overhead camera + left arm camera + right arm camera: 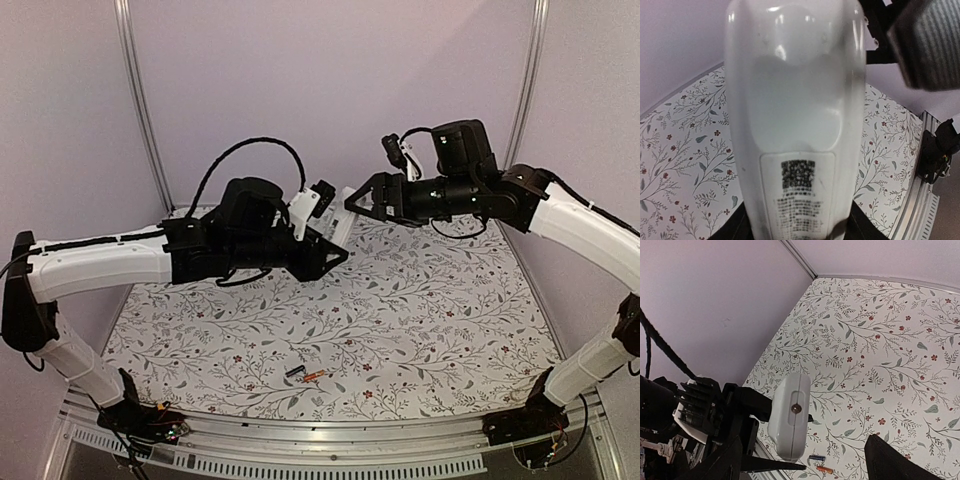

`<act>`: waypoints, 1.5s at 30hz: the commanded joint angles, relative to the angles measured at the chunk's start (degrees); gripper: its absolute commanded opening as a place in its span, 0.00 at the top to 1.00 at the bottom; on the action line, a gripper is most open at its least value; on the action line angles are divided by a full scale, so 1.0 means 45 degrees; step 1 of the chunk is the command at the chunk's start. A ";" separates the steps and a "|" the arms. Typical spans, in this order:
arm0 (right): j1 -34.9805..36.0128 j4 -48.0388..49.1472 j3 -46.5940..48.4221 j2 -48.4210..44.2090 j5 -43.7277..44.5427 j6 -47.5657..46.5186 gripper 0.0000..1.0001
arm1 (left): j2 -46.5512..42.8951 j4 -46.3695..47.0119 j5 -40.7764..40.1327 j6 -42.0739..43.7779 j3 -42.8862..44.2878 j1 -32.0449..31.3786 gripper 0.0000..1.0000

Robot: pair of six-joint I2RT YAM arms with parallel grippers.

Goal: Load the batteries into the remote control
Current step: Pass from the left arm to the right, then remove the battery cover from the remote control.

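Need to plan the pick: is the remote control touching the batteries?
Apart. Right wrist view shows the remote control held aloft in the left gripper, the batteries lying on the table below.

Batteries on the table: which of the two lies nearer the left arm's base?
The dark grey-black battery. The orange-red battery lies close beside it, on the side toward the right arm.

Plain lilac walls (330, 70) all round, grey metal posts (140, 100) in corners, white floral-print table (420, 300), aluminium rail (330, 435) along near edge.
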 commanded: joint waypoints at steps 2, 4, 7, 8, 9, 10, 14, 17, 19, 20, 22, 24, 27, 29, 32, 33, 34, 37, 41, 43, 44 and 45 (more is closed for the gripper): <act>-0.0014 -0.0333 0.0351 0.0761 0.0057 0.0665 0.18 | 0.0288 -0.0279 -0.0508 0.0332 0.0529 -0.0463 0.89; -0.0012 -0.0225 0.0308 0.0836 0.0284 0.0986 0.21 | 0.0379 -0.0282 -0.0694 0.0361 0.0637 -0.0573 0.89; -0.0017 0.0261 0.0018 0.0825 0.0510 0.1575 0.29 | 0.0654 -0.0327 -0.1076 0.0346 0.0804 -0.0706 0.89; -0.0022 0.0505 -0.0163 0.0823 0.0463 0.1863 0.30 | 0.0736 -0.0321 -0.1100 0.0309 0.0811 -0.0719 0.89; -0.0025 0.0709 -0.0247 0.0823 0.0403 0.2012 0.32 | 0.0788 -0.0303 -0.1125 0.0263 0.0821 -0.0738 0.89; -0.0021 0.0918 -0.0369 0.0849 0.0315 0.2169 0.34 | 0.0856 -0.0291 -0.1138 0.0240 0.0813 -0.0757 0.89; -0.0014 0.1077 -0.0467 0.0946 0.0207 0.2374 0.44 | 0.0871 -0.0223 -0.1148 0.0207 0.0792 -0.0823 0.89; -0.0040 0.1099 -0.0523 0.0979 0.0238 0.2490 0.52 | 0.0817 -0.0224 -0.1313 0.0231 0.0774 -0.0827 0.89; -0.0034 0.1110 -0.0556 0.0946 0.0287 0.2525 0.58 | 0.0789 -0.0230 -0.1381 0.0232 0.0773 -0.0822 0.89; -0.0049 0.1124 -0.0566 0.0927 0.0289 0.2521 0.61 | 0.0787 -0.0238 -0.1409 0.0236 0.0773 -0.0826 0.89; -0.0047 0.1101 -0.0586 0.0902 0.0287 0.2535 0.67 | 0.0807 -0.0241 -0.1424 0.0217 0.0773 -0.0817 0.88; -0.0083 0.1117 -0.0604 0.0901 0.0255 0.2537 0.71 | 0.0788 -0.0278 -0.1418 0.0197 0.0783 -0.0819 0.85; -0.0189 0.1236 -0.0753 0.0863 0.0063 0.2519 0.79 | 0.0774 -0.0550 -0.1277 0.0185 0.0891 -0.0807 0.73; -0.0371 0.1445 -0.1009 0.0761 -0.0209 0.2556 0.85 | 0.0707 -0.0826 -0.1050 0.0142 0.1019 -0.0790 0.56; -0.0721 0.1638 -0.1521 0.0477 -0.0652 0.2569 0.94 | 0.0433 -0.1220 -0.0837 0.0162 0.1075 -0.0773 0.27; -0.0864 0.1666 -0.1685 0.0347 -0.0813 0.2540 0.97 | 0.0230 -0.1294 -0.0721 0.0257 0.1011 -0.0754 0.21; -0.0987 0.1684 -0.1864 0.0235 -0.0918 0.2491 0.99 | 0.0014 -0.1355 -0.0585 0.0374 0.0912 -0.0735 0.12; -0.1396 0.1764 -0.2398 -0.0270 -0.1520 0.2276 1.00 | -0.1002 -0.1277 -0.0333 0.0718 0.0375 -0.0626 0.00; -0.1910 0.1781 -0.2636 -0.0704 -0.2809 0.1970 1.00 | -0.2496 -0.1246 -0.0427 0.1896 -0.0575 -0.0457 0.00; -0.2041 0.1747 -0.2596 -0.0729 -0.3785 0.1833 1.00 | -0.3172 -0.1023 -0.0469 0.2868 -0.1171 -0.0456 0.01; -0.2057 0.1716 -0.2554 -0.0664 -0.4422 0.1771 1.00 | -0.3532 -0.0938 -0.0345 0.3629 -0.1512 -0.0461 0.00; -0.2062 0.1707 -0.2517 -0.0538 -0.4909 0.1716 1.00 | -0.3793 -0.0871 0.0026 0.4272 -0.1739 -0.0481 0.01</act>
